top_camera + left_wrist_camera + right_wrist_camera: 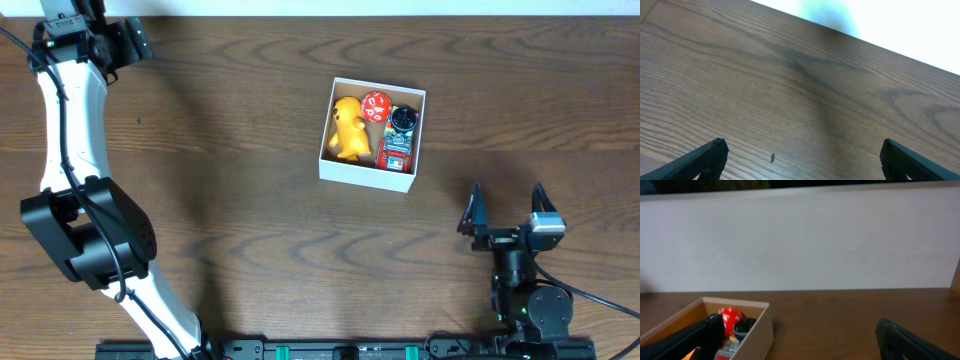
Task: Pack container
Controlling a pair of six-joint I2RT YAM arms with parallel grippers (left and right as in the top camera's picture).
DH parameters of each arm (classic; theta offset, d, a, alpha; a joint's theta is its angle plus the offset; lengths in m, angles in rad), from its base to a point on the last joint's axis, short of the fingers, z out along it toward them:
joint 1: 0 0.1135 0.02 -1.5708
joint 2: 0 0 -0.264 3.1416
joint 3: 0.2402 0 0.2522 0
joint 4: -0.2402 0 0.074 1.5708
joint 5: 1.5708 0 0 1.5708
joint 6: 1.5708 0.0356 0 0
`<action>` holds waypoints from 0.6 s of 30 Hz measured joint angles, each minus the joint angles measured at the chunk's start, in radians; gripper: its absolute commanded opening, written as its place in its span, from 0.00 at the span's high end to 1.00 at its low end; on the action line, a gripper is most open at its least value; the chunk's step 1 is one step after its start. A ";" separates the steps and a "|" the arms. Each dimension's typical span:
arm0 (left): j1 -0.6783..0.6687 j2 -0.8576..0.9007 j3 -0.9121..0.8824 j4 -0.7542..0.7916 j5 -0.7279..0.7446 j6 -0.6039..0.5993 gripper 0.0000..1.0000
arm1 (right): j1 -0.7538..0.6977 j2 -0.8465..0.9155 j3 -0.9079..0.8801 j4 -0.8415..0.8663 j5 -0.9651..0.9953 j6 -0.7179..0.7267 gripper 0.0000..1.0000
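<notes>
The container (366, 177), a small white-walled box with a brown inside, sits right of the table's middle. In it lie a yellow duck toy (348, 128), a red spotted ball (376, 106), a black round piece (403, 118) and a red and grey toy (395, 152). My right gripper (505, 202) stands open near the front, right of the box, with nothing in it. In the right wrist view my right gripper (797, 330) faces the container (759, 332) at lower left, the red ball (730, 317) showing inside. My left gripper (132, 42) is open at the far left corner; in its wrist view the left gripper (802, 150) hangs over bare wood.
The wooden table (230, 180) fills the overhead view. A pale wall (800, 245) rises behind the table's far edge. My left arm (75, 130) runs along the table's left side.
</notes>
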 measured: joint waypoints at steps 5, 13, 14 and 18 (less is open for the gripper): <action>0.000 0.000 0.000 0.000 0.000 0.000 0.02 | 0.000 -0.048 -0.027 -0.019 -0.004 0.035 0.01; 0.000 0.000 0.000 0.000 0.000 0.000 0.02 | 0.000 -0.104 -0.031 -0.125 -0.005 0.061 0.01; 0.000 0.000 0.000 0.000 0.000 0.000 0.02 | 0.000 -0.105 -0.031 -0.138 -0.005 0.061 0.01; 0.000 0.000 0.000 0.000 0.000 0.000 0.02 | -0.002 -0.106 -0.031 -0.189 -0.004 0.026 0.01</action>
